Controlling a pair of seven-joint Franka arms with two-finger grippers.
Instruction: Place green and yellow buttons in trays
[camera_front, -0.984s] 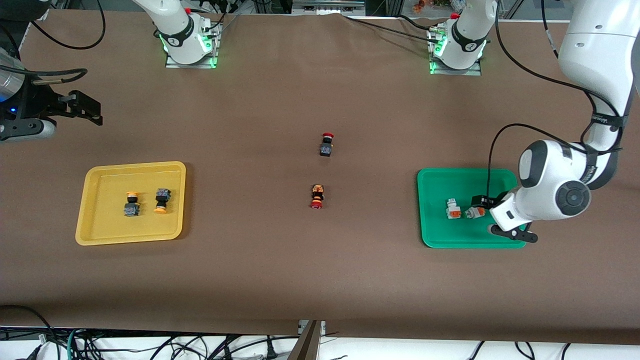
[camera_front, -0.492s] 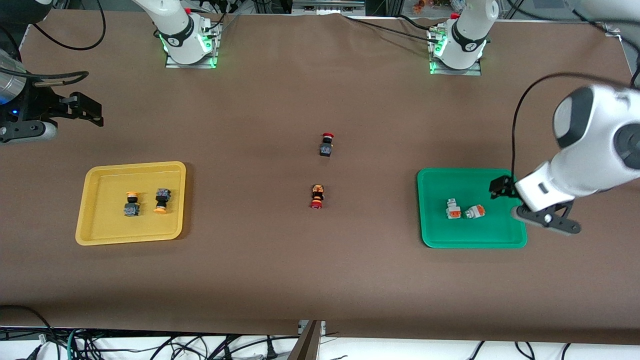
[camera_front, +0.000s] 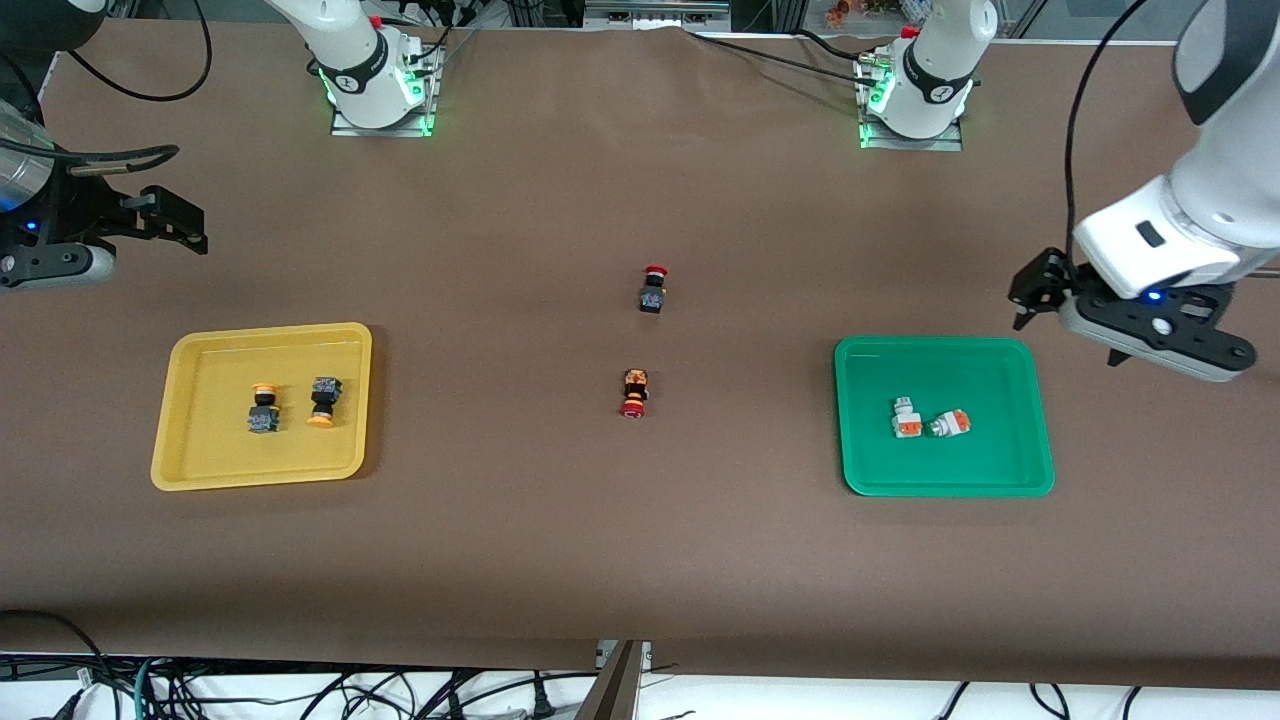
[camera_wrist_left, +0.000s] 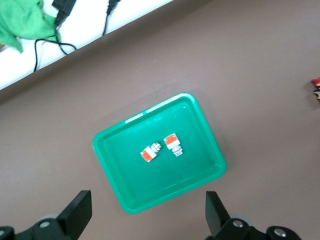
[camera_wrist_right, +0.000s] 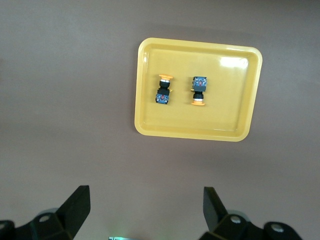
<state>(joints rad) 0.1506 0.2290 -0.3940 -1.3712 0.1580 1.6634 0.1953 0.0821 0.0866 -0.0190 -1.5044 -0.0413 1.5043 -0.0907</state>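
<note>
Two black buttons with yellow-orange caps (camera_front: 263, 408) (camera_front: 322, 402) lie in the yellow tray (camera_front: 200, 445), which also shows in the right wrist view (camera_wrist_right: 235, 100). Two white-grey buttons with orange blocks (camera_front: 906, 419) (camera_front: 949, 424) lie close together in the green tray (camera_front: 995, 385), seen again in the left wrist view (camera_wrist_left: 200, 145). My left gripper (camera_front: 1155, 345) (camera_wrist_left: 148, 215) hangs open and empty, high over the table by the green tray's corner. My right gripper (camera_front: 50, 262) (camera_wrist_right: 146, 212) waits open and empty, high over the right arm's end of the table.
Two black switches with red caps lie on the bare table between the trays, one (camera_front: 653, 289) farther from the front camera than the other (camera_front: 634, 392). The arm bases (camera_front: 375, 80) (camera_front: 915, 90) stand along the table's back edge. Cables hang off its front edge.
My left gripper has lifted out of the green tray and swung up toward the left arm's end, leaving the second white-grey button lying there. The right arm has not moved.
</note>
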